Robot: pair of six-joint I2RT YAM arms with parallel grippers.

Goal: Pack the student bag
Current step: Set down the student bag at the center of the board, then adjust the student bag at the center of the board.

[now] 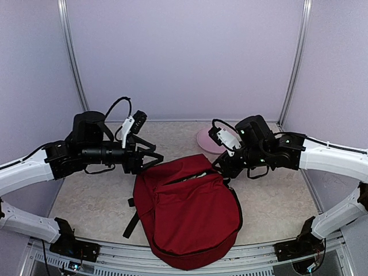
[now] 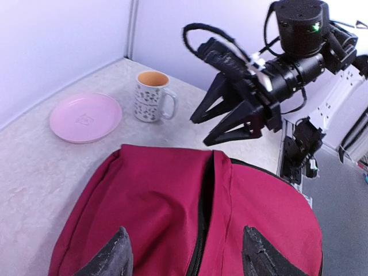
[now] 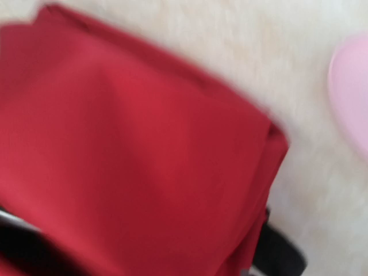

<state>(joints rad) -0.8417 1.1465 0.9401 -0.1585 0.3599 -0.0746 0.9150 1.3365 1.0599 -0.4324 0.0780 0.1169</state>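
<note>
Black left pincer (image 1: 155,156) is held level above the worktop (image 1: 92,201). Its arm reaches in from the left edge with the wrist pointing right. Its fingers (image 2: 112,259) stand apart with nothing between them, aimed at the student bag (image 1: 187,215) near its far left corner. Right pincer (image 2: 199,132) reaches in from the right edge, angled down over the bag's far right corner. Its jaws are parted and hold nothing. Whether the tips touch the fabric cannot be told.

Student bag lies flat at the near edge of the worktop, about midway between the two arm bases. It is dark red, with a black strap (image 1: 131,225) lying off its left side. Its zip (image 2: 202,218) is partly undone across the upper panel. From above a pale strip shows in the gap, but what it is cannot be made out.

Pink plate (image 2: 85,118) sits by the far edge of the worktop, right of centre. A patterned mug (image 2: 152,96) stands just beside it, toward the far right corner. From above, the right arm covers part of the plate and hides the mug entirely.

Right wrist view is badly blurred. Only red fabric, a slice of the plate at its right border and a black strap at the bottom are legible. Its own fingers do not show there.
</note>
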